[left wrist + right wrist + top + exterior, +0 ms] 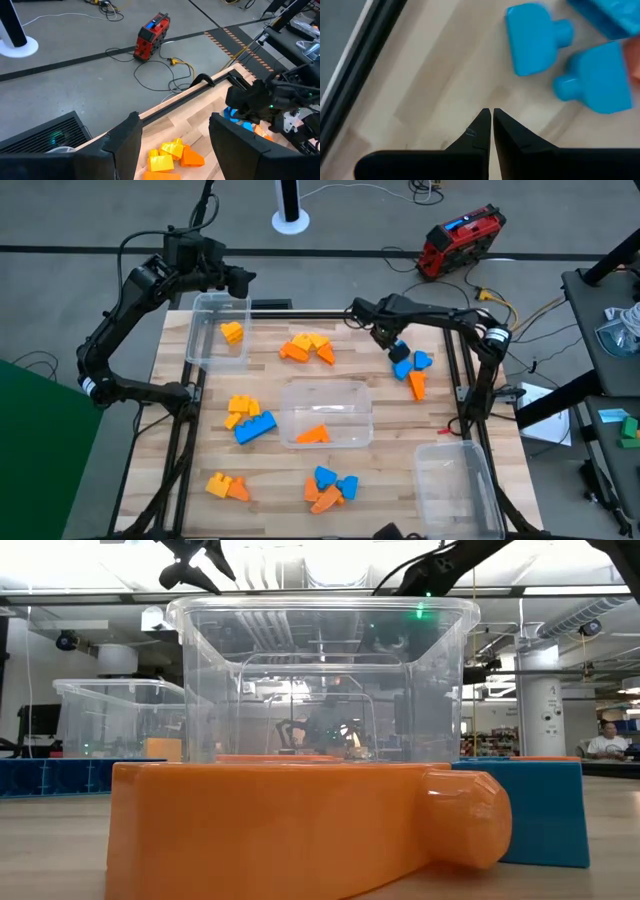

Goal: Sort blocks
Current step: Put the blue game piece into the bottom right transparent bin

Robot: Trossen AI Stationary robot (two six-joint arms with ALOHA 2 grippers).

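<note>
We see the right pincer (491, 117) closed and empty above the wooden tabletop (400, 430), just beside small blue plastic blocks (408, 362), probably to pick one. The left pincer (172, 132) hangs open over a clear plastic bin (213, 350) holding a yellow block (232, 332).

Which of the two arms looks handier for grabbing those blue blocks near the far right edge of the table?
The right arm, I'd judge. Its gripper hovers right beside the blue blocks, fingers shut and empty, so it would need to open first. The left gripper is open but sits over the clear bin at the far left corner.
</note>
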